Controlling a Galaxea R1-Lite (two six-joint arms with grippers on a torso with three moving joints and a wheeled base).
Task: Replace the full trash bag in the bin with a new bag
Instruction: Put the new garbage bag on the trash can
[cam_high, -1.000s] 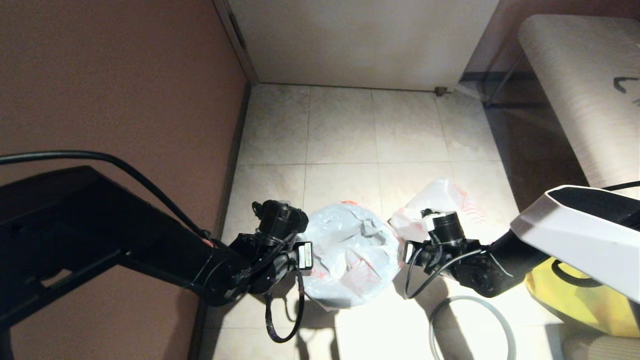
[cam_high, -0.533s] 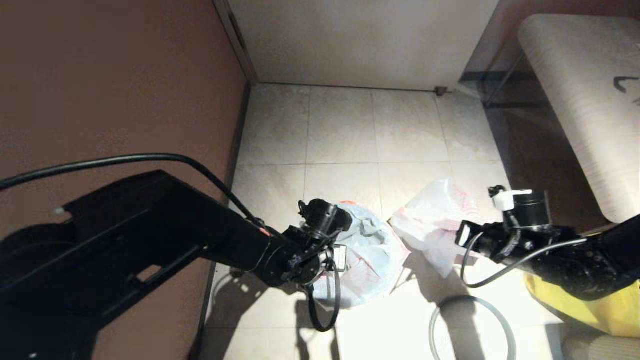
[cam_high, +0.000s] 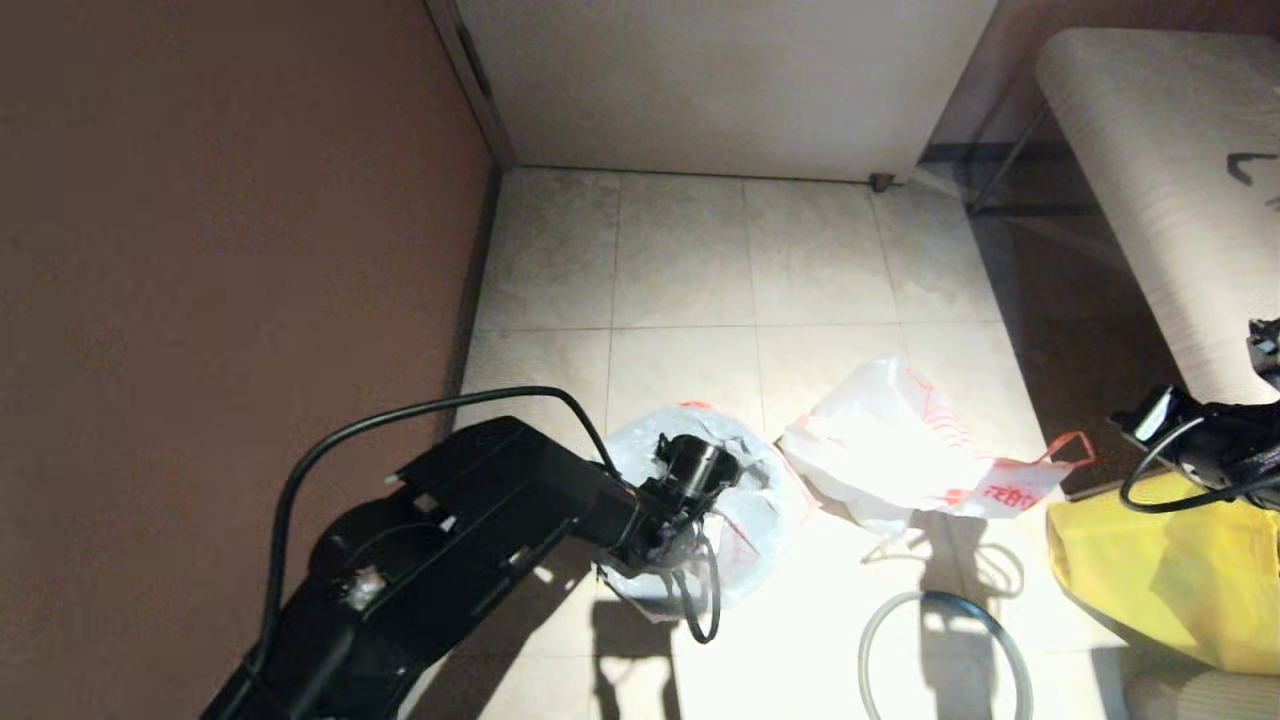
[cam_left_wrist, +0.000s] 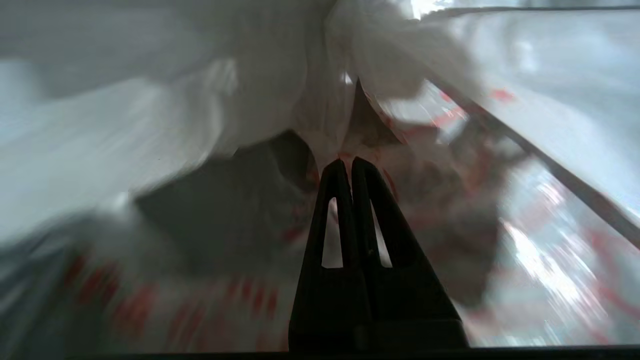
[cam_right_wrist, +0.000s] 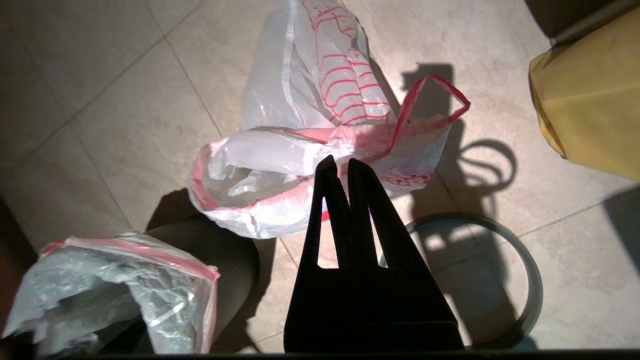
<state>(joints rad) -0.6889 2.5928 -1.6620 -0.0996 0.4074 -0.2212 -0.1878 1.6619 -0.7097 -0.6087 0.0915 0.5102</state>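
Left hand (cam_left_wrist: 346, 167): fingers pressed together, tips against a fold of white plastic with red print; whether film is pinched between them cannot be told. In the head view this hand (cam_high: 700, 470) is down inside the mouth of the bin (cam_right_wrist: 215, 260), within the new bag (cam_high: 740, 500) that lines it.

Right hand (cam_right_wrist: 340, 167): clenched on nothing, hovering clear above the floor (cam_high: 680, 250). In the head view its arm sits at the far right edge, above the big yellow bag (cam_high: 1160, 570).

Bin: black body, standing on the floor tiles. The bag in it is thin translucent white with a red hem folded over the bin's mouth (cam_right_wrist: 125, 280); the film is crumpled inside. No contents can be made out.

Full trash bag (cam_high: 900, 450): lying on its side on the floor, just to the right of the bin, mouth open toward the right wrist camera (cam_right_wrist: 310, 150). A red drawstring loop (cam_right_wrist: 435, 100) sticks up from its hem. Contents show only as pale crumpled shapes.

Grey hoop (cam_high: 940, 650): lying flat on the floor, separate from the bin, near the full bag and the yellow bag.

Writing: red grid print and red characters near the full bag's hem; not legible.
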